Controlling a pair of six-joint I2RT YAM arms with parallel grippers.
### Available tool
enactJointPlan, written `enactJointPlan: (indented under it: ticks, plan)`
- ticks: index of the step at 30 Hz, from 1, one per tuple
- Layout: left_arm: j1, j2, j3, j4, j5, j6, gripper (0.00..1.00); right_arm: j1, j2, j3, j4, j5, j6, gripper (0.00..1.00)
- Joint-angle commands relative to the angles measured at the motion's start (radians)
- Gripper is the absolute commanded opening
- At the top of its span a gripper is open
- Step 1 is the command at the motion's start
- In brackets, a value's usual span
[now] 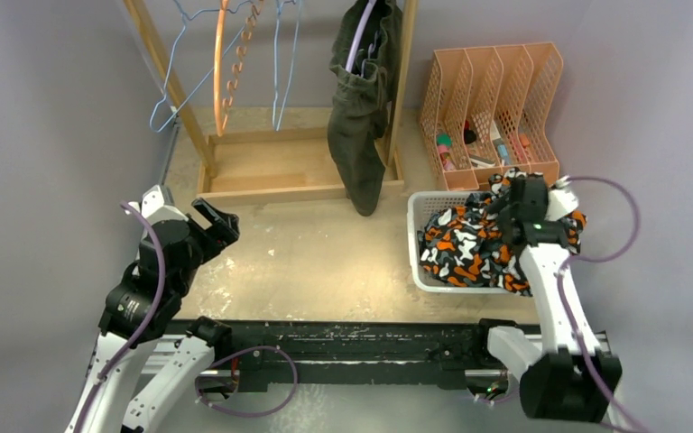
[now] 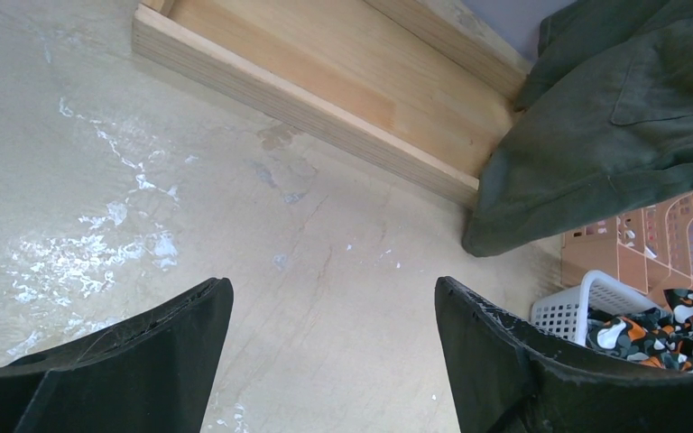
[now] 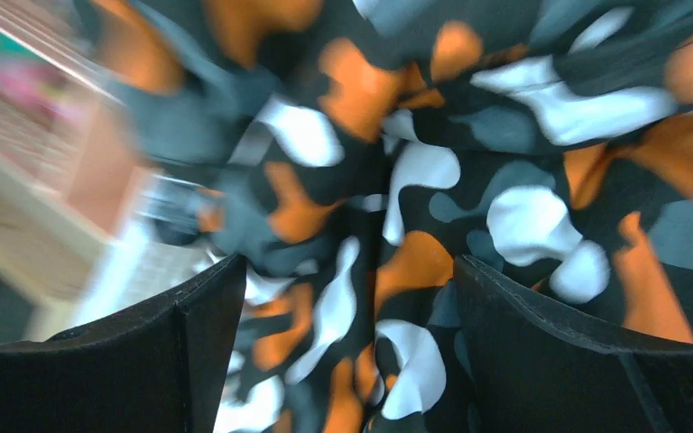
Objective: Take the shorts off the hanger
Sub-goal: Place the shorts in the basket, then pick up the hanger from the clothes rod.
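Camo shorts (image 1: 460,248) lay in the basket (image 1: 429,200) beneath the open right gripper (image 3: 347,361); olive shorts (image 1: 358,126) hung far, unremoved; left gripper (image 2: 334,361) open, empty.

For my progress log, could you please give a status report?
Left pincer open; right pincer open over camo shorts in basket. Olive shorts on hanger. No obstruction.

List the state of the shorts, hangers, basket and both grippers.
olive-green shorts: hanging on the rack, not yet removed.
camo shorts: heaped in the white basket.
white basket: holds the camo shorts.
orange hanger: bare, on the rack.
blue wire hangers: bare, on the rack.
left gripper: open, empty, above the table.
right gripper: open, just above the camo shorts.
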Motion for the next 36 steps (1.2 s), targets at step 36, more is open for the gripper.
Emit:
enactJointPlan:
  ticks: [36]
  plan:
    - [0.006, 0.0, -0.031, 0.078, -0.028, 0.013, 0.84, 0.394, 0.054, 0.413, 0.208, -0.603, -0.339, 0.76]
